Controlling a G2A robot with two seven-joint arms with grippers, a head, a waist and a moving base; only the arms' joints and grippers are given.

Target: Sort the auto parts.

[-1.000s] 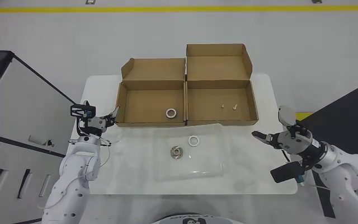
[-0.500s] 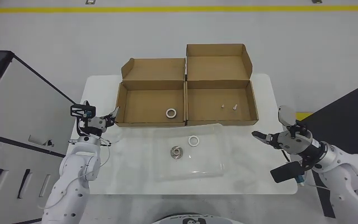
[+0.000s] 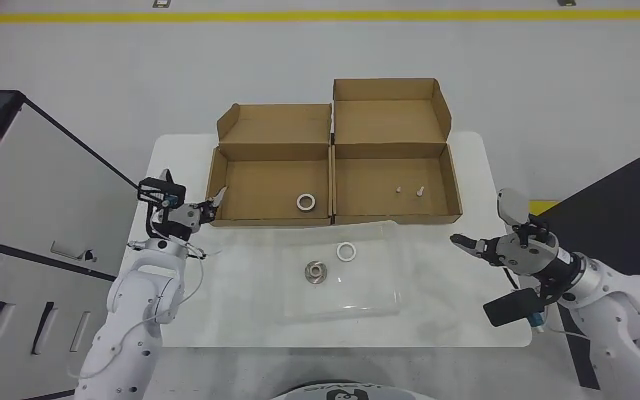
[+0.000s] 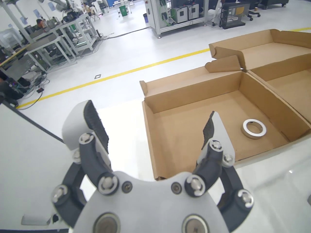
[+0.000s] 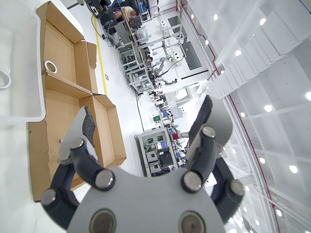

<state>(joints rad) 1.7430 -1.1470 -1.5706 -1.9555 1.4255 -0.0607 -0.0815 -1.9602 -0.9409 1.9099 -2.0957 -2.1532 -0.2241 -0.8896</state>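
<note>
- Sorted so far, by my reading: one flat silver metal ring [image 3: 306, 201] lies in the left open brown cardboard box [image 3: 255, 190], towards its near right corner. Two small pale bolts [image 3: 420, 189] lie in the right open brown cardboard box [image 3: 365, 200].
- Left to sort: a flat white ring [image 3: 347, 251] and a grey flanged round metal part [image 3: 317, 270], side by side in the clear plastic tray [image 3: 370, 295] just near of the boxes.
- Both rings and the flanged part lie flat, holes facing up. Being round, they have no long axis. The bolts are too small to tell their direction.
- The left gripper [image 3: 213, 198] hovers at the left box's near left corner, jaws wide and empty.
- The right gripper [image 3: 462, 241] hangs right of the tray, well apart from it, jaws wide and empty.
</note>
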